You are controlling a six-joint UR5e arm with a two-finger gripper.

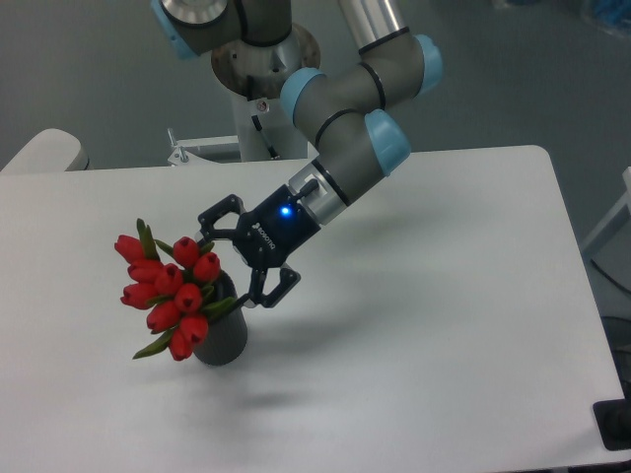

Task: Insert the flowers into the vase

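Note:
The flowers [168,292], a tight bunch of red tulip heads with green leaves, lean out to the left from the mouth of the vase [223,333]. The vase is a dark grey cylinder standing upright on the white table, its top partly hidden by the blooms. My gripper [239,258] hangs just right of the bunch and above the vase's right rim. Its black fingers [272,289] are spread wide apart with nothing between them, clear of the flowers.
The white table [424,296] runs to an edge at the right and front. The arm's base column [261,69] stands behind the table. A pale rounded object [44,153] sits at the far left, and a dark item [613,424] lies at the bottom right corner.

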